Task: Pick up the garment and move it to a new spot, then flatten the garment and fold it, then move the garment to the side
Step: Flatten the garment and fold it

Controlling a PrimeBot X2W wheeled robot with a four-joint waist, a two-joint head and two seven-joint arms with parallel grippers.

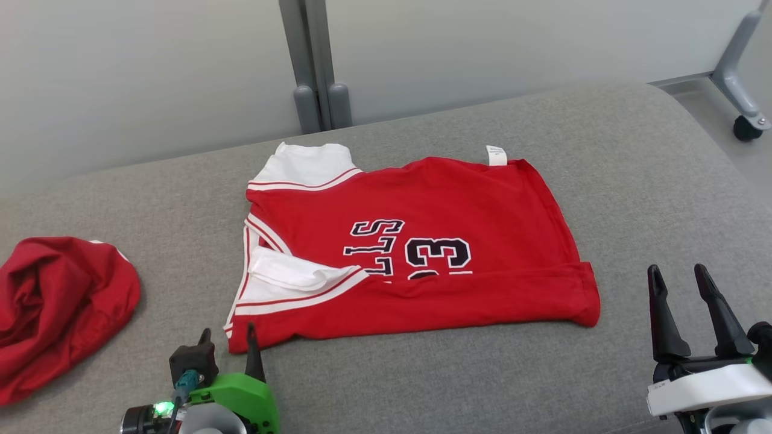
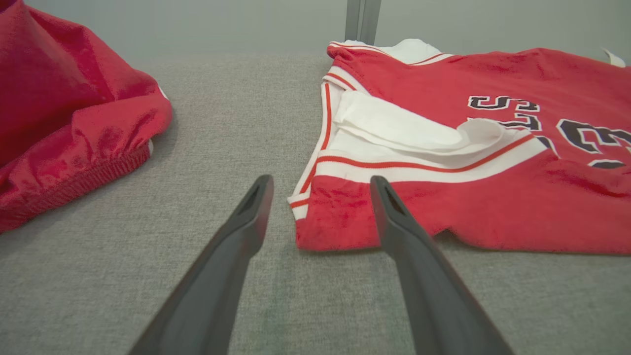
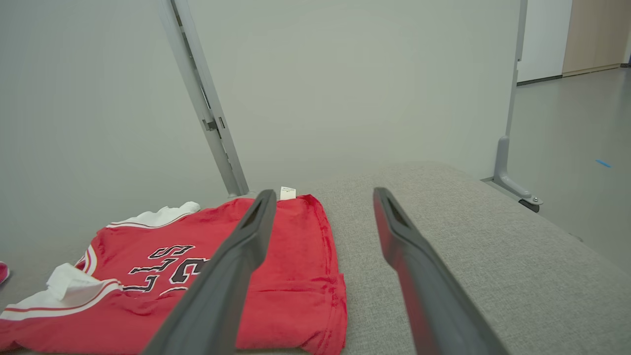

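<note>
**Now: jersey half-folded, mid-counter**

My left end effector (image 1: 228,330), at the jersey's (image 1: 434,199) near left corner, and my right end effector (image 1: 677,269), beyond its right hem, both stand wide and empty. A one-corner pinch could drag the folded flap open or spill the loose white sleeve. Left of the jersey a crumpled red garment (image 1: 60,307) crowds the way. Right of it the counter (image 1: 663,181) runs bare to its rounded edge.

The garment (image 1: 458,199) is soft matt cloth, the cushion (image 1: 422,374) under it rough woven fabric.
</note>
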